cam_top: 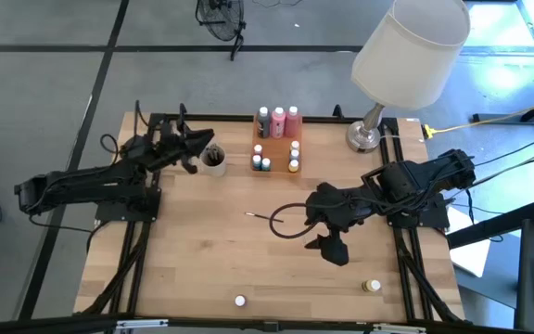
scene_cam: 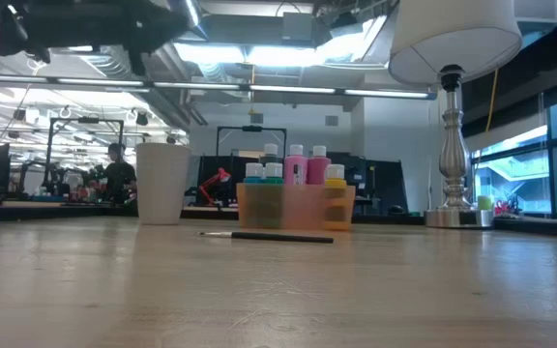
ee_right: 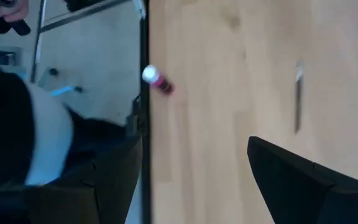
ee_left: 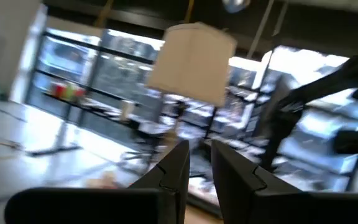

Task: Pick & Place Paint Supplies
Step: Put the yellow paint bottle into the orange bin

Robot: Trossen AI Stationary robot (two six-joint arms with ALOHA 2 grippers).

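Hovering open at centre-right of the high view, the right hand (cam_top: pixel 334 249) has the paintbrush (cam_top: pixel 276 218) just left, long axis left-right; left hand's (cam_top: pixel 196 156) state unclear.

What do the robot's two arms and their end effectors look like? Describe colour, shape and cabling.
Both arms are dark, almost black, built of chunky jointed segments on black frame mounts. The left end effector has two flat, angular black fingers. The right end effector has the same broad, wedge-shaped black fingers. Black cables loop beside each arm. No markings are legible.

Right gripper (ee_right: pixel 191 180) apparently wide, empty.
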